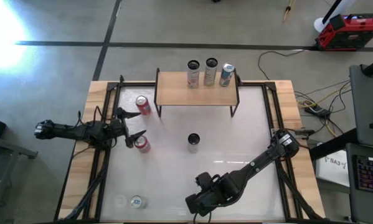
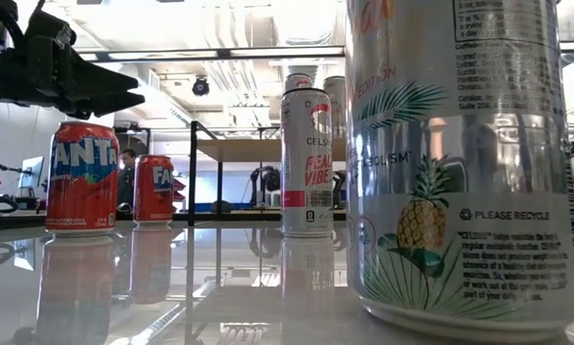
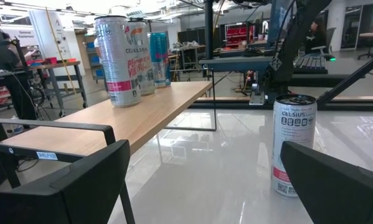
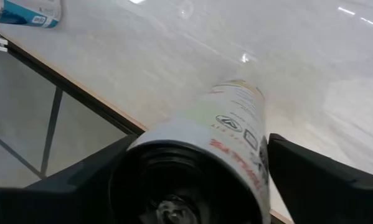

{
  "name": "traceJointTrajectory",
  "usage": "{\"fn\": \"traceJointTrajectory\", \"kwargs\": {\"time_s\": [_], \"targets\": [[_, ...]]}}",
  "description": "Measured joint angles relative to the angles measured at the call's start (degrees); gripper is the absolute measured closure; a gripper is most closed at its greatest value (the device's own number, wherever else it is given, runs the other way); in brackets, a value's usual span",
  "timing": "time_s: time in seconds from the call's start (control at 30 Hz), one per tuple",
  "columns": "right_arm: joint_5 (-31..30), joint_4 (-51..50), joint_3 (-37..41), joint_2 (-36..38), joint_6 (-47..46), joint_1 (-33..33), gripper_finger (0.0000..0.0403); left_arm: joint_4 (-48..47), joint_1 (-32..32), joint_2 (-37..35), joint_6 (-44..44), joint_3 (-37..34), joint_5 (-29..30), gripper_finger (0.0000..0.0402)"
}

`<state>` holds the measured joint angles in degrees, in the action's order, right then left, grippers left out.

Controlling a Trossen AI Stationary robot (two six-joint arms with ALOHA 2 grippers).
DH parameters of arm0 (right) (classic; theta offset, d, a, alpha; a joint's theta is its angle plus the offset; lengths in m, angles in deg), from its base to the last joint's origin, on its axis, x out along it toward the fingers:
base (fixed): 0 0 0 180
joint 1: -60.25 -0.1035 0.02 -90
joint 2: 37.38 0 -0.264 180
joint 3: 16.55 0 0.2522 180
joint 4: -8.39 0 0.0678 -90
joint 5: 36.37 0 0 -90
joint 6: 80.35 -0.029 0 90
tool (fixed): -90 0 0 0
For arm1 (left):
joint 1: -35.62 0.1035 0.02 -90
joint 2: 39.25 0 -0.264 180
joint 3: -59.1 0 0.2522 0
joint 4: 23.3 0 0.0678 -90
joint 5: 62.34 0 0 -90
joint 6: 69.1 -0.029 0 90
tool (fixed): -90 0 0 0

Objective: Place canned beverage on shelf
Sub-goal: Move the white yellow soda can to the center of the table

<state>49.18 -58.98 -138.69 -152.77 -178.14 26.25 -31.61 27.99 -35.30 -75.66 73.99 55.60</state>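
Observation:
A tall silver can with a pineapple print [image 2: 459, 163] stands on its base at the table's near edge, between the fingers of my right gripper [image 1: 198, 202], which is closing on it [image 4: 202, 140]. The shelf [image 1: 195, 90], a tan wooden top on black legs, stands at the far side with three cans [image 1: 209, 73] upright along its far edge. A white and pink can [image 1: 193, 142] stands mid-table. My left gripper [image 1: 131, 127] hangs open and level at the left, between two red Fanta cans [image 1: 142, 104] [image 1: 141, 144]. My right gripper has the pineapple can's upper side wall [image 4: 254, 155] between its two fingers, one on each side, just below the top rim. The fingers slant down from above. The can stands upright, its base [image 2: 459, 321] on the table.
Another can [image 1: 135, 201] sits near the table's near left corner. Black rails [image 1: 108, 124] run along the table's left and right sides. Bare white table lies between the mid-table can and the shelf's front legs.

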Motion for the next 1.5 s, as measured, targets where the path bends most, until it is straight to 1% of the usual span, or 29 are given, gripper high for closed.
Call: {"fn": "traceJointTrajectory", "kwargs": {"time_s": [0.1, 0.17, 0.3, 0.5, 0.67, 0.83, 1.07, 1.13, 1.27, 1.4, 1.5], "targets": [[0.1, -0.4, 0.0, 0.0, -0.1, -0.1, 0.0097, 0.0, 0.0, 0.0, 0.0, 0.0, 0.0, 0.0002], [0.4, -0.1, 0.0, 0.0, -0.7, -0.2, 0.0107, 0.0, 0.0, 0.0, 0.0, 0.0, 0.0, 0.0002], [1.3, 0.2, 0.0, 0.0, -1.2, -0.2, 0.0112, 0.0, 0.0, 0.0, 0.0, 0.0, 0.0, 0.0002], [1.4, -6.0, -3.5, 0.0, -1.1, -0.2, 0.0113, 0.0, 0.0, 0.0, 0.0, 0.0, 0.0, 0.0002], [-0.7, -14.7, -6.8, 0.0, -1.0, -0.2, 0.0113, 0.0, 0.0, 0.0, 0.0, 0.0, 0.0, 0.0002], [-2.1, -24.3, -8.5, 0.1, 0.4, -0.2, 0.0113, 0.0, 0.0, 0.1, 0.0, 0.0, 0.0, 0.0002], [-7.1, -36.5, -10.7, 1.2, 0.8, 0.7, 0.0113, 0.0, 0.0, 0.1, 0.0, 0.0, 0.0, 0.0002], [-8.6, -36.2, -10.5, 2.4, 1.8, 1.1, 0.0113, 0.0, 0.0, 0.1, 0.0, 0.0, 0.0, 0.0002], [-9.3, -36.4, -10.1, 4.0, 2.4, 1.4, 0.0113, 0.0, 0.0, 0.1, 0.0, 0.0, 0.0, 0.0002], [-9.3, -36.3, -9.8, 4.2, 2.4, 1.5, 0.0113, 0.0, 0.0, 0.1, 0.0, 0.0, 0.0, 0.0002], [-8.2, -36.3, -9.7, 4.2, 1.3, 1.7, 0.0113, 0.0, 0.0, 0.1, 0.0, 0.0, 0.0, 0.0002]]}}
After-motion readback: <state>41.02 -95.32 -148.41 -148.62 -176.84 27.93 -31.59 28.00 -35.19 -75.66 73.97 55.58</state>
